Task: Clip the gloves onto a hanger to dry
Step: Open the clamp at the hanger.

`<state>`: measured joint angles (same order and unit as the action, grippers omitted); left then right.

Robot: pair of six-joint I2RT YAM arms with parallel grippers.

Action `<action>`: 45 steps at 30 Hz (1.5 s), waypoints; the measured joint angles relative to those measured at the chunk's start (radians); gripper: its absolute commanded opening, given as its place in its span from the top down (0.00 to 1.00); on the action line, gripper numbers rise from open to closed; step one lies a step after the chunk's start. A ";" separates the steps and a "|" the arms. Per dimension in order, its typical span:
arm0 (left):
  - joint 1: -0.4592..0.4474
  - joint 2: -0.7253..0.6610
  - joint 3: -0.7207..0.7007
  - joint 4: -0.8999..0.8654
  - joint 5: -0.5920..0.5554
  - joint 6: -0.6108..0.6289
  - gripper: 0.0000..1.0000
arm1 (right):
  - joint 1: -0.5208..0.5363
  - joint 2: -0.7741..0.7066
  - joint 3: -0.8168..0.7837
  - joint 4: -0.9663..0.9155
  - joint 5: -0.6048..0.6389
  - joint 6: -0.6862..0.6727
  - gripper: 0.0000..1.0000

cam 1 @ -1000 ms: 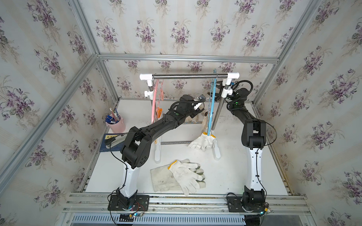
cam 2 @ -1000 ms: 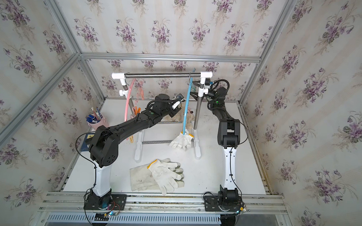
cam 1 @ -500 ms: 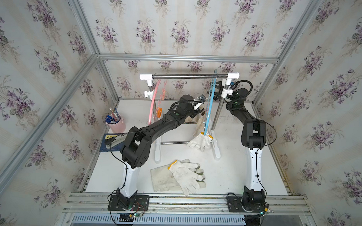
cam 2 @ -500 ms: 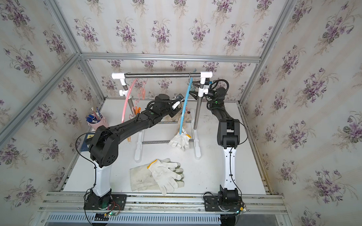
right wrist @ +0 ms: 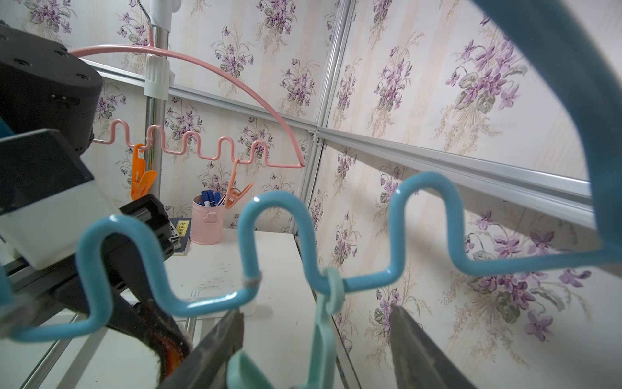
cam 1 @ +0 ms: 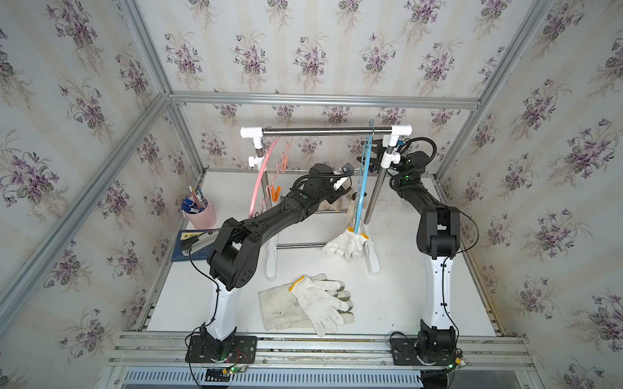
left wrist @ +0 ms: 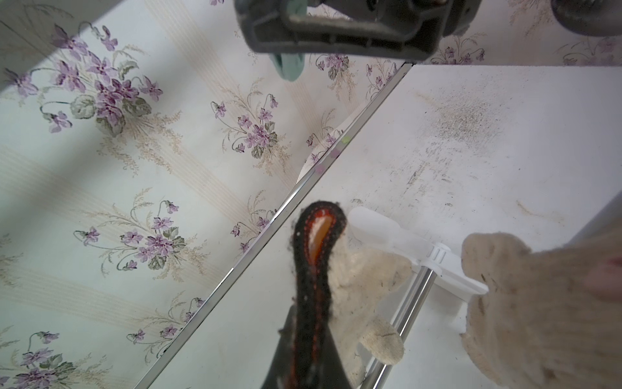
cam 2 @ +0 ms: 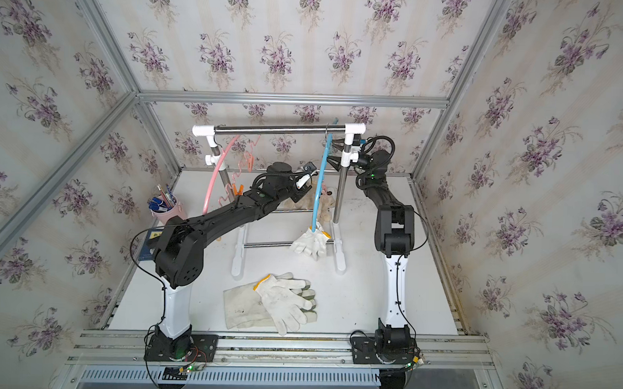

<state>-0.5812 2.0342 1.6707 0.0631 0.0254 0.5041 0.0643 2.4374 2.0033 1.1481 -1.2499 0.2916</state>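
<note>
White tabletop [cam 1: 399, 294] w/ gloves [cam 1: 309, 304] piled front-ctr, rack base [cam 1: 271, 258] behind, pink cup [cam 1: 201, 216] & book [cam 1: 183, 246] at L edge

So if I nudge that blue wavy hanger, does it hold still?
Probably not. The blue wavy wire hanger hangs from the steel rail by its hook alone, so it likely swings. The white knitted gloves clipped at one end probably add little steadying weight.

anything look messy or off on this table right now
Yes. Dark grit is sprinkled over the white table towards the back. At the front, a knitted glove lies across a stained canvas glove in a heap, neither of them hung up yet.
</note>
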 measured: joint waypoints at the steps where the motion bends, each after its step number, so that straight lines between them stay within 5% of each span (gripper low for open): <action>1: 0.000 0.000 0.000 0.000 0.000 0.000 1.00 | 0.000 -0.002 -0.001 0.000 0.000 0.000 0.35; 19: 0.000 0.008 0.014 0.001 0.003 0.001 1.00 | 0.008 -0.003 -0.005 -0.001 0.001 0.000 0.60; 32: 0.000 0.039 0.066 -0.001 0.007 0.011 1.00 | 0.006 -0.010 -0.005 0.007 -0.024 0.000 0.42; 45: 0.000 0.037 0.056 -0.011 0.015 0.011 1.00 | -0.005 0.000 0.010 0.044 -0.116 -0.023 0.43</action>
<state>-0.5812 2.0708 1.7267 0.0525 0.0406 0.5152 0.0589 2.4378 2.0136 1.1923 -1.3655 0.2684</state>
